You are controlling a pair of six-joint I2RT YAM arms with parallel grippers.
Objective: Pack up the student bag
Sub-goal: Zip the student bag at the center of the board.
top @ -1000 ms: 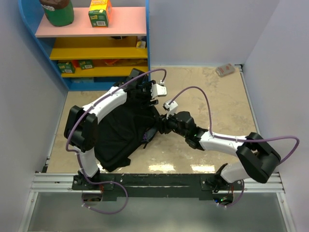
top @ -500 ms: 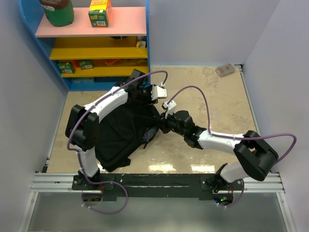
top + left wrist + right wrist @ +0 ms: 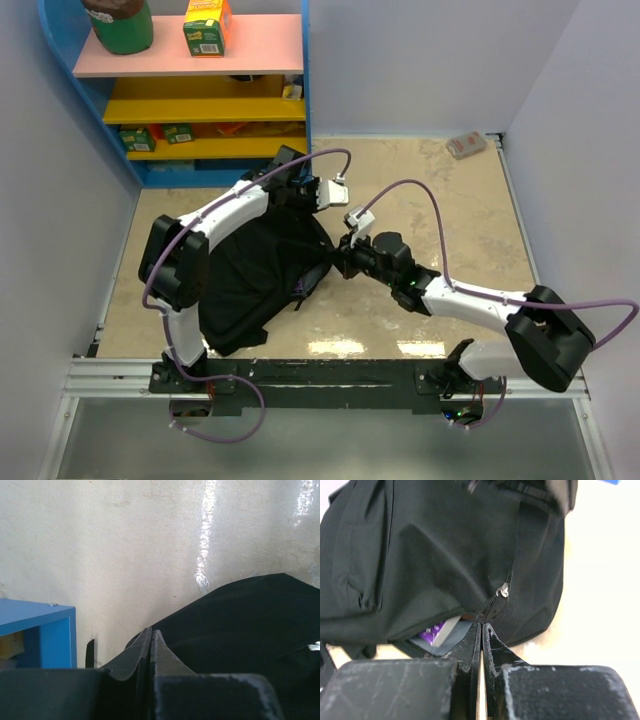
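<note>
Now the left gripper (image 3: pixel 151 634) pinches the student bag's (image 3: pixel 250 275) far edge, fingers closed; the right gripper (image 3: pixel 481 628) pinches its zip (image 3: pixel 504 591) side.

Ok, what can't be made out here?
Student bag contents: right wrist view, only purple and pale slivers show through the zip gap.
Right gripper, same view: shut at the zip end; own tips hide anything pinched.
Small object by far wall: top view, too small to name.

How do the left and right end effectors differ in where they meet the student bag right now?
The left end effector pinches the student bag at its far edge, beside the blue shelf. The right end effector closes at the zip opening on the bag's right side, where a purple item shows inside. Both are shut on black fabric.
</note>
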